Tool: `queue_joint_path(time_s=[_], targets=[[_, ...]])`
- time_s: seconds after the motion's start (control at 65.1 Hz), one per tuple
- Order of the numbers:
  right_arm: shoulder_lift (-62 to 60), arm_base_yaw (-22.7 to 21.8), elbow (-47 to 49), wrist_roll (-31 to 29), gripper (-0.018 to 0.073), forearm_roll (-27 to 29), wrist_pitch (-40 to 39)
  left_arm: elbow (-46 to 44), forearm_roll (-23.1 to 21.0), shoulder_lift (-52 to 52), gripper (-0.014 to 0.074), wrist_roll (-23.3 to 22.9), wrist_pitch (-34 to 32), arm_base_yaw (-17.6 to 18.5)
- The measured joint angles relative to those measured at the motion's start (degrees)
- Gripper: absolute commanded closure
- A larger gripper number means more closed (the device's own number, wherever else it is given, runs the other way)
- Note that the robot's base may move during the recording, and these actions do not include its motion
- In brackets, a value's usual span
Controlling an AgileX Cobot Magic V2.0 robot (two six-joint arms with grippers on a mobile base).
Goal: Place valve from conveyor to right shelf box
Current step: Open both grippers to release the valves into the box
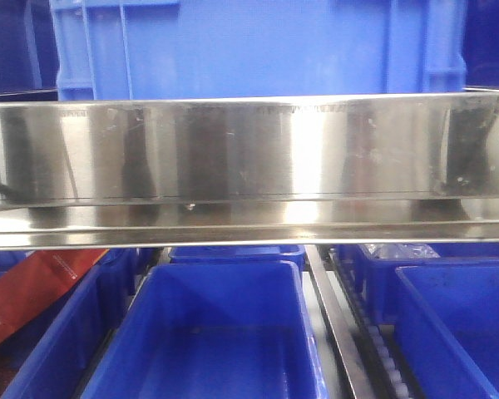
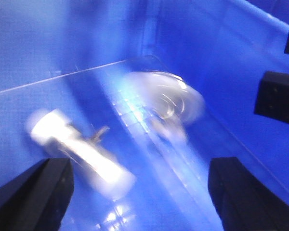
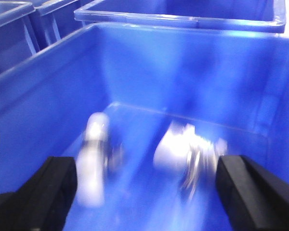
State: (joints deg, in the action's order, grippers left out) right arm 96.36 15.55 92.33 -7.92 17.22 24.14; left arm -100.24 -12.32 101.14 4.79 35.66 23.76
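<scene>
A polished steel shelf rail [image 1: 249, 170] runs across the front view, with a large blue crate [image 1: 258, 46] standing on the level above it. Below the rail, open blue bins [image 1: 212, 332] sit side by side on the lower shelf level, separated by a metal divider track [image 1: 337, 324]. A red packet [image 1: 29, 291] lies in the leftmost bin.

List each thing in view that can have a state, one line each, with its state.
Left tool: open, nothing between its fingers, over a blue box.
Right tool: open, nothing held, over a blue box.
Metal parts in left view: two, lying loose on the box floor, blurred.
Metal parts in right view: two, lying on the box floor, blurred.
Front middle bin: looks empty.
</scene>
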Motion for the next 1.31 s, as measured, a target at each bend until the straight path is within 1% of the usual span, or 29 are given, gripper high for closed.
queue_joint_path(time_s=[0.031, 0.077, 0.107, 0.169, 0.184, 0.23, 0.261, 0.292, 0.476, 0.614, 0.676, 0.737, 0.814, 0.891, 1.09, 1.182, 1.305], targets=[[0.0, 0.0, 0.0, 0.0, 0.0239, 0.0, 0.0, 0.0, 0.0, 0.0, 0.0202, 0.0, -0.1, 0.0], [0.0, 0.0, 0.0, 0.0, 0.0323, 0.0, 0.0, 0.0, 0.0, 0.0, 0.0283, 0.0, -0.2, 0.0], [0.0, 0.0, 0.0, 0.0, 0.0383, 0.1, 0.0, 0.0, 0.0, 0.0, 0.0353, -0.1, -0.3, 0.0], [0.0, 0.0, 0.0, 0.0, 0.0533, 0.1, 0.0, 0.0, 0.0, 0.0, 0.0477, -0.1, -0.3, 0.0], [0.0, 0.0, 0.0, 0.0, 0.0560, 0.1, 0.0, 0.0, 0.0, 0.0, 0.0526, -0.1, -0.3, 0.0], [0.0, 0.0, 0.0, 0.0, 0.0639, 0.1, 0.0, 0.0, 0.0, 0.0, 0.0622, -0.1, -0.4, 0.0], [0.0, 0.0, 0.0, 0.0, 0.0697, 0.1, 0.0, 0.0, 0.0, 0.0, 0.0701, -0.1, -0.6, 0.0], [0.0, 0.0, 0.0, 0.0, 0.0727, 0.1, 0.0, 0.0, 0.0, 0.0, 0.0706, -0.1, -0.9, 0.0], [0.0, 0.0, 0.0, 0.0, 0.0727, 0.1, -0.1, 0.0, -0.5, 0.0, 0.0707, -0.1, -1.5, 0.0], [-2.5, 0.0, -0.4, 0.0, 0.0727, 1.0, 0.1, 0.5, -1.5, -1.9, 0.0707, -0.1, -1.3, 0.2], [-4.6, 0.0, -1.4, 0.0, 0.0727, 1.1, -0.4, 2.4, -1.7, -4.2, 0.0707, -0.1, -2.5, 0.8], [-8.0, 0.0, -3.6, 0.0, 0.0727, 0.9, -2.2, 4.9, -1.9, -7.2, 0.0707, -0.1, -5.1, 1.7], [-12.0, 0.0, -8.8, 0.0, 0.0727, 0.1, -5.9, 9.4, -2.0, -11.6, 0.0707, -0.1, -9.6, 3.2], [-16.8, 0.0, -14.9, 0.0, 0.0727, -0.3, -9.5, 13.9, -2.2, -15.8, 0.0707, -0.1, -12.9, 4.0], [-31.7, 0.0, -33.3, 0.0, 0.0727, -0.7, -18.5, 28.3, -1.3, -28.7, 0.0707, -0.1, -20.9, 4.0], [-39.0, 0.1, -39.8, 0.0, 0.0727, -1.1, -20.0, 35.9, -1.3, -34.7, 0.0707, -0.1, -24.6, 4.0], [-47.8, 0.1, -46.3, 0.0, 0.0727, -3.9, -20.8, 46.3, -1.2, -43.0, 0.0707, -0.1, -29.3, 4.0]])
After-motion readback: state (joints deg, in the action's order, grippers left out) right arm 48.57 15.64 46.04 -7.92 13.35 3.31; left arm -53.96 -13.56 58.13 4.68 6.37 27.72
